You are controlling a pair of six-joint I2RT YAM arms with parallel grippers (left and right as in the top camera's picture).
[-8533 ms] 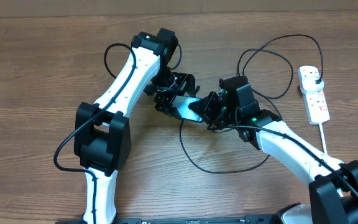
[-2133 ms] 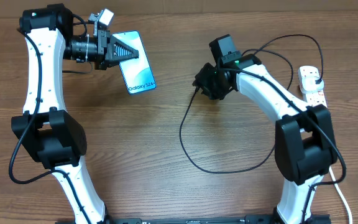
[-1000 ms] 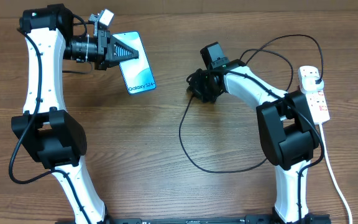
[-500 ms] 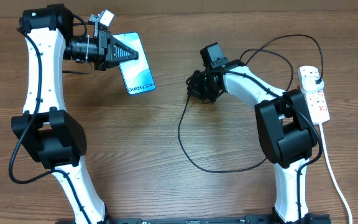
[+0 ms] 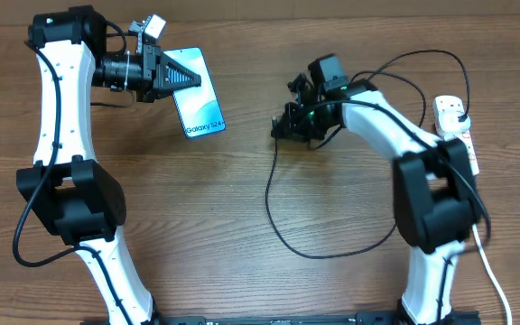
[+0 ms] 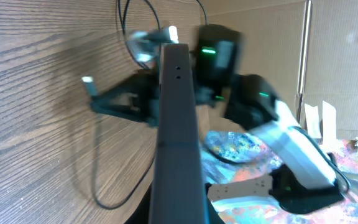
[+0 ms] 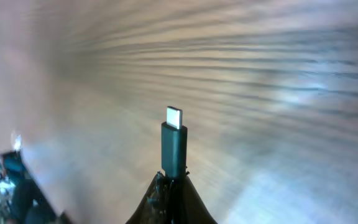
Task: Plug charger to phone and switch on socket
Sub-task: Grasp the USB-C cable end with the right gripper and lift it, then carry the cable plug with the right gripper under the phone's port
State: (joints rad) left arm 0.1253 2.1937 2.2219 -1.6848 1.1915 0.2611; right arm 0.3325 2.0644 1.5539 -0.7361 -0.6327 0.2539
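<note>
The left gripper (image 5: 175, 79), at 10 o'clock, has its jaws clamped on the left edge of the slim, blue-screened phone (image 5: 202, 97). The right gripper (image 5: 283, 126), jaws closed, pinches the connector of the thin black charger cable (image 7: 174, 146). Bare wooden desk (image 5: 242, 181) lies open between them. The white power strip (image 5: 442, 108) sits near the 3 o'clock edge.

From overhead the light is bright and even, falling from above. The bench (image 5: 197, 235) shows only soft, short shadows under the arms and no harsh glare. The phone (image 5: 201, 108) screen glows pale blue and its lettering is legible. The lower right arm (image 5: 431, 199) is smeared by motion blur.

In the left wrist view the phone's dark edge (image 6: 179, 143) sits close to the lens and out of focus. The green lights (image 6: 207, 51) behind it are smudged and the background is soft.

In the right wrist view the wood grain is streaked into blur, with a pale sheen at right (image 7: 303, 87). Only the charger's connector tip (image 7: 173, 146) is sharp.
</note>
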